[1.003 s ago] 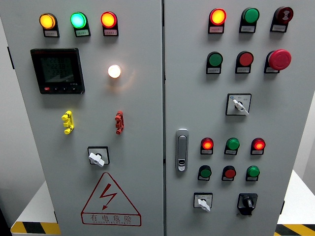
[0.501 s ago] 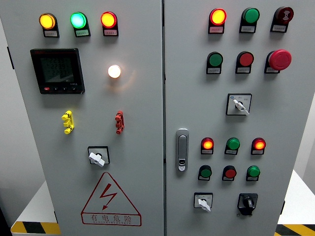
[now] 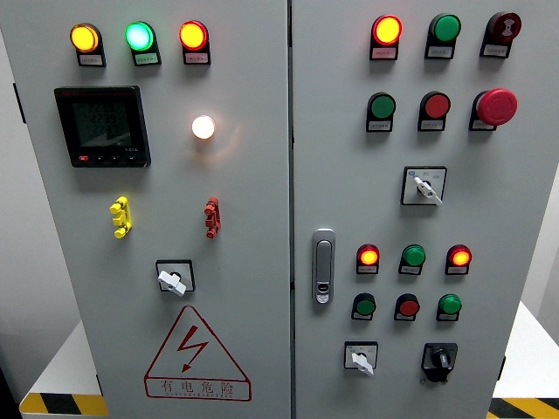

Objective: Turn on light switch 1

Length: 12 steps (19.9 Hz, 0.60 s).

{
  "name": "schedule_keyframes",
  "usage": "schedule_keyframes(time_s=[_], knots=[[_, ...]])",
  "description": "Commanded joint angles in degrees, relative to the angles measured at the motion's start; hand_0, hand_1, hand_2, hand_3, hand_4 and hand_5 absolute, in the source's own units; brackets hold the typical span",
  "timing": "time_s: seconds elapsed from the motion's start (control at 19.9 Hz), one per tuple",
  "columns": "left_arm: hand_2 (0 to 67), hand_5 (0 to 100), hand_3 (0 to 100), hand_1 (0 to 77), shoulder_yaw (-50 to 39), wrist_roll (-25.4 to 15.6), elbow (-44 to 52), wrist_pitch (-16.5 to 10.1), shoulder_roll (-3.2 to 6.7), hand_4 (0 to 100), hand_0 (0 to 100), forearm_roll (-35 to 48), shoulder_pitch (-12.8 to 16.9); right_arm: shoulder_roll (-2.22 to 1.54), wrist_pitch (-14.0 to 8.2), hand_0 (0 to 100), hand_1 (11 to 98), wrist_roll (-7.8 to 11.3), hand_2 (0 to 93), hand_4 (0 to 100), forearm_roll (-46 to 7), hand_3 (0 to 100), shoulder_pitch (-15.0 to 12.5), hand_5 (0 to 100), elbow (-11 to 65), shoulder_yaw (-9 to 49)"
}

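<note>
Head view shows a grey control cabinet [image 3: 236, 209] with two doors, and neither robot hand is in the picture, so I cannot tell whether the fingers are spread or curled.

Going from the bottom of the panel upward: a triangular shock-warning sticker [image 3: 196, 356] sits low on the left door, with a white rotary switch [image 3: 172, 279] just above it. On the right door two more rotary knobs, one white [image 3: 360, 358] and one black [image 3: 438, 359], sit at the bottom, beside the door latch [image 3: 323, 266]. Above them are rows of small buttons and lamps, another white selector [image 3: 424, 186], and a red mushroom stop button [image 3: 496, 106]. High on the left door a round lamp [image 3: 203, 127] glows warm white, next to a dark meter screen [image 3: 101, 125].

Which control is "light switch 1" I cannot tell; the labels are too small to read.

Compared with the two earlier frames, nothing has changed: every lamp, knob and the camera's view match. My judgement is that the left hand is on the move, out of view.
</note>
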Motion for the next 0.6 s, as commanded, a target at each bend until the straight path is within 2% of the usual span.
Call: schedule_keyframes(time_s=[0.0, 0.05, 0.1, 0.2, 0.3, 0.35, 0.45, 0.55], knots=[[26.0, 43, 39, 28.3, 2.3, 0.0, 7.1, -4.5, -1.65, 50, 0, -0.7, 0.7, 0.09, 0.0, 0, 22.4, 0.06, 0.0, 23, 0.0, 11, 0.1, 15, 0.0, 0.0], [23.1, 37, 28, 24.5, 3.0, 0.0, 8.4, -4.6, -2.09, 40, 0, -0.7, 1.5, 0.0, 0.0, 0, 22.4, 0.06, 0.0, 23, 0.0, 11, 0.0, 15, 0.0, 0.0], [21.8, 34, 22, 22.2, 3.6, 0.2, 9.4, -4.6, -2.53, 34, 0, -0.5, 2.0, 0.0, 0.0, 0, 22.4, 0.06, 0.0, 23, 0.0, 11, 0.0, 15, 0.0, 0.0], [18.4, 20, 13, 14.5, 5.1, 1.0, 11.1, -4.6, -2.53, 16, 0, -0.3, 2.5, 0.0, 0.0, 0, 22.4, -0.03, 0.0, 23, 0.0, 11, 0.0, 15, 0.0, 0.0], [16.3, 12, 9, 11.4, 8.7, 1.2, 13.6, -4.1, -2.88, 10, 0, -0.3, 3.4, 0.0, 0.0, 0, 22.5, -0.03, 0.0, 23, 0.0, 11, 0.0, 15, 0.0, 0.0], [15.2, 9, 8, 9.1, 10.2, 1.2, 14.4, -3.9, -3.49, 7, 0, -0.3, 3.7, 0.0, 0.0, 0, 22.4, 0.06, 0.0, 23, 0.0, 11, 0.0, 15, 0.0, 0.0], [14.2, 7, 6, 5.5, 11.2, 1.3, 16.3, -3.7, -4.46, 5, 0, -0.4, 4.4, 0.0, 0.0, 0, 22.4, -0.03, 0.0, 23, 0.0, 11, 0.0, 15, 0.0, 0.0], [12.9, 7, 5, 3.0, 11.2, 1.3, 17.0, -3.7, -4.73, 3, 0, -0.6, 5.0, 0.0, 0.0, 0, 22.5, 0.06, 0.0, 23, 0.0, 11, 0.0, 15, 0.0, 0.0]])
